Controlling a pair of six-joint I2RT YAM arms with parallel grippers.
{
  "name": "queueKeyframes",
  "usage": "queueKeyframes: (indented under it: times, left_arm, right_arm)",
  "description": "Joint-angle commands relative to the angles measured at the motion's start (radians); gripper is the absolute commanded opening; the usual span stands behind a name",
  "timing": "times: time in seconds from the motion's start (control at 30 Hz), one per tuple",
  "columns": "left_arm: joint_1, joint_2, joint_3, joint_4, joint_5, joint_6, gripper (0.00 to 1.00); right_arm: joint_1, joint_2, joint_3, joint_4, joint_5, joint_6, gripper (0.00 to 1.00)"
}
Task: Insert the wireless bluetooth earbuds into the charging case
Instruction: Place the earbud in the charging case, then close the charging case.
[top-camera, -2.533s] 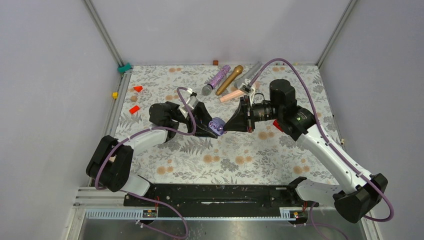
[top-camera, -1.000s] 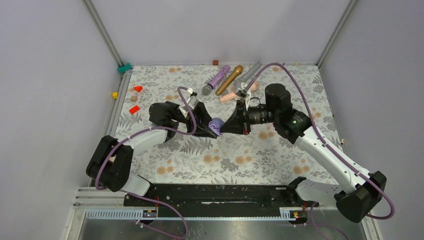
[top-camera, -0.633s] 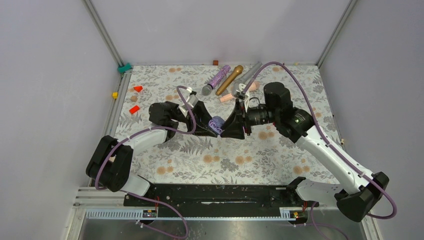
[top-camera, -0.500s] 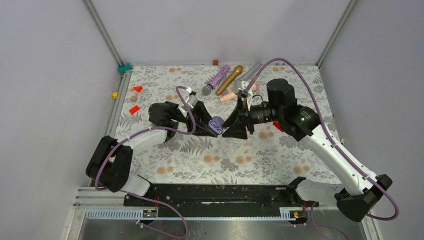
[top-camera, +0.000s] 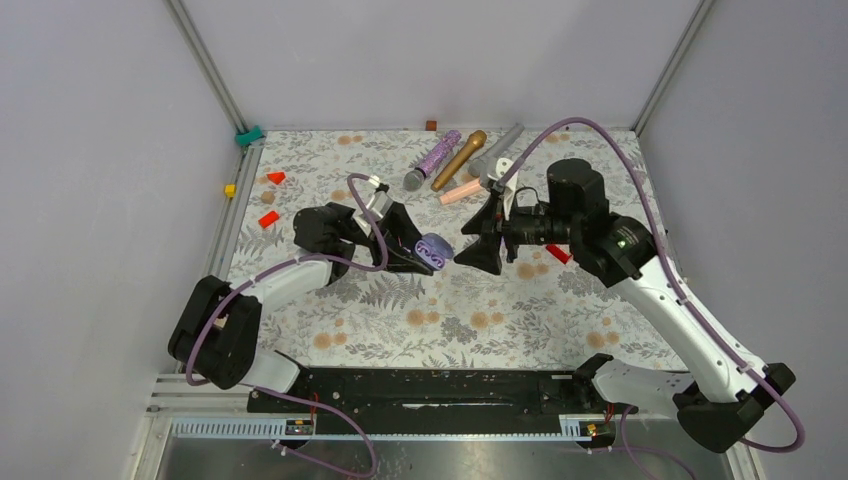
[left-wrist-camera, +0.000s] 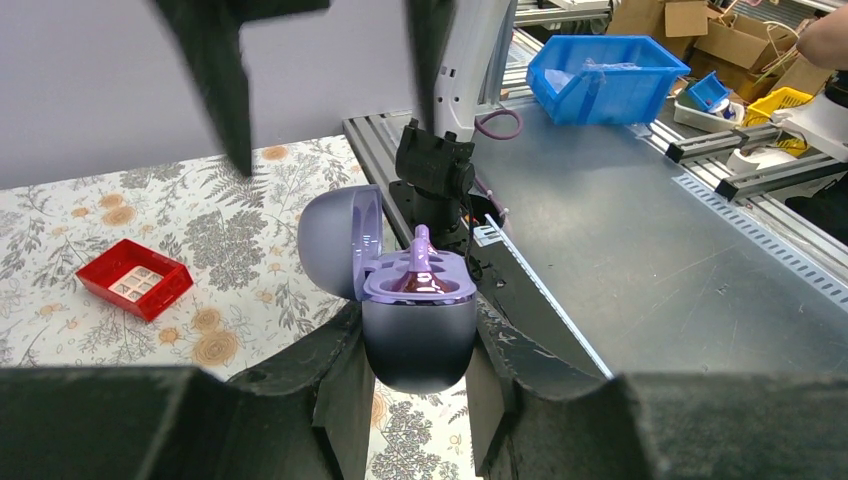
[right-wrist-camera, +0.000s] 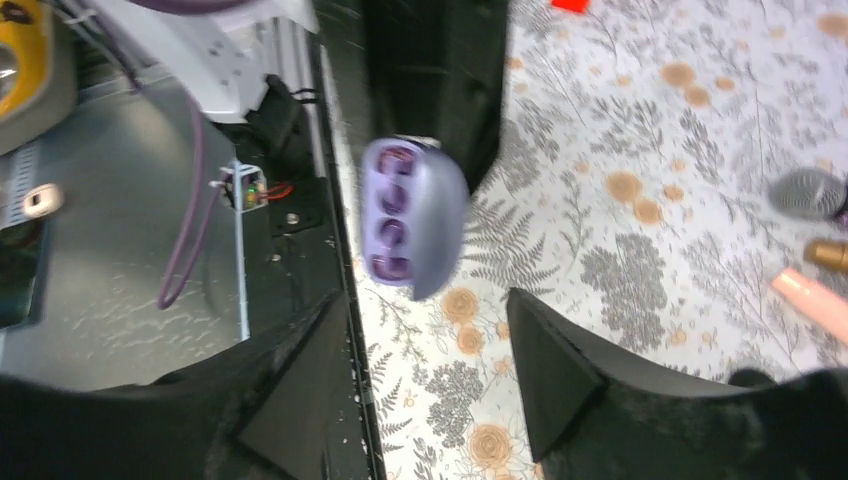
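The purple charging case (top-camera: 434, 248) is clamped, lid open, between the fingers of the left end effector (left-wrist-camera: 415, 375) and appears to be held off the counter (top-camera: 430, 320). It lies straight ahead of the right end effector (right-wrist-camera: 430, 335), just beyond the tips, with its long axis pointing away from them. The right jaws are spread apart and empty. One purple earbud (left-wrist-camera: 420, 268) is seen in the case's tray, stem upright. No brand or writing can be read.
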Motion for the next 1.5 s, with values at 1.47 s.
queueKeyframes:
  times: [1.47]
  left_arm:
    - [-0.043,-0.013,-0.004,0.056,0.042,0.016,0.13]
  right_arm:
    - [-0.05,-0.075,-0.101,0.203,-0.333,0.197,0.99]
